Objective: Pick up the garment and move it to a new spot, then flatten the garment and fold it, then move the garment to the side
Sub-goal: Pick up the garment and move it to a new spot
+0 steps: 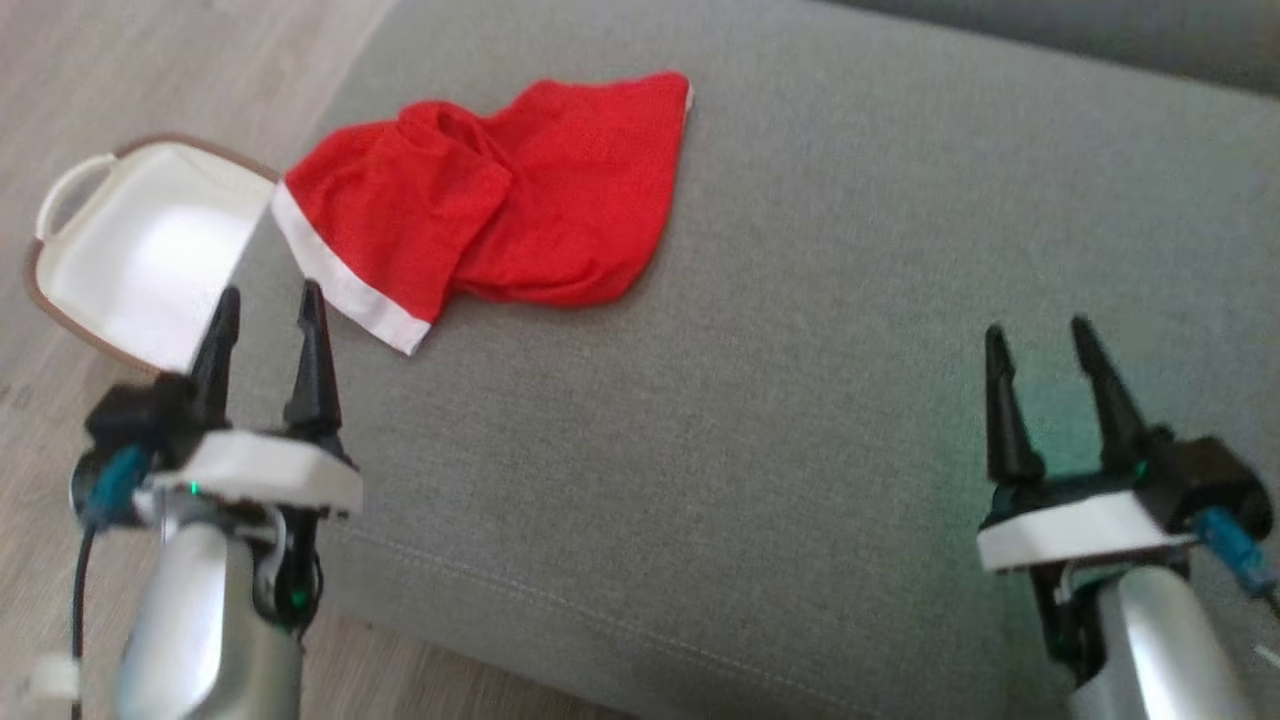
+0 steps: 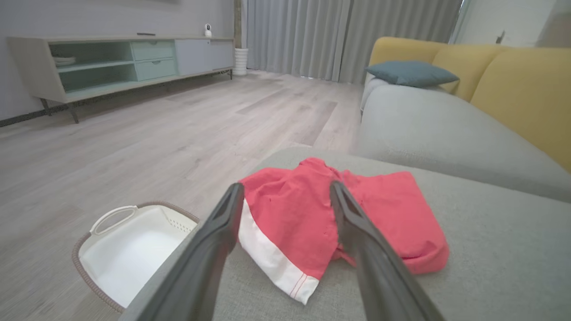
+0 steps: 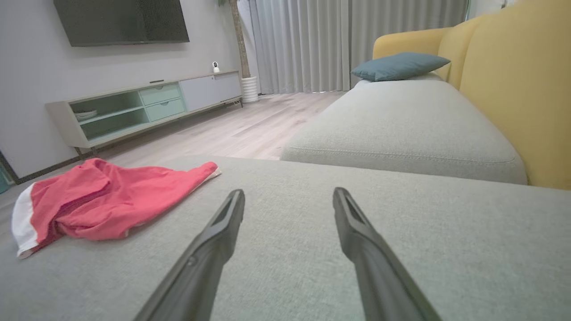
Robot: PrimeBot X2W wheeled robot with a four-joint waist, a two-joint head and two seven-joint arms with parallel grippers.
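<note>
**Red garment crumpled on the grey seat, both claws wide and empty**

The pale wood-plank floor point(image 2: 134, 147) spread out past the left side and far end of the broad grey fabric sofa seat point(image 1: 800, 350). A yellow upholstered sofa back point(image 3: 513, 89) rose beyond the seat's far right side. A small teal cushion point(image 3: 399, 66) lay against it. A long low cabinet with pale green shelves point(image 2: 111, 67) stood against the wall across the floor, well apart from the seat.

A white plastic basket with a brown woven rim point(image 1: 60, 190) sat on the floor just beside the seat's left edge.

The red mesh garment with a white hem band point(image 1: 500, 210) lay rumpled on the seat near its far left corner. One part was folded over another, and the white band faced the seat's left edge.

The left claw point(image 1: 271, 293) hovered over the seat's left edge on the near side of the garment, close to it but not touching. Its two dark fingers were spread wide with nothing between them. The right claw point(image 1: 1036, 330) hung over the right part of the seat, well apart from the garment, equally wide and empty.
</note>
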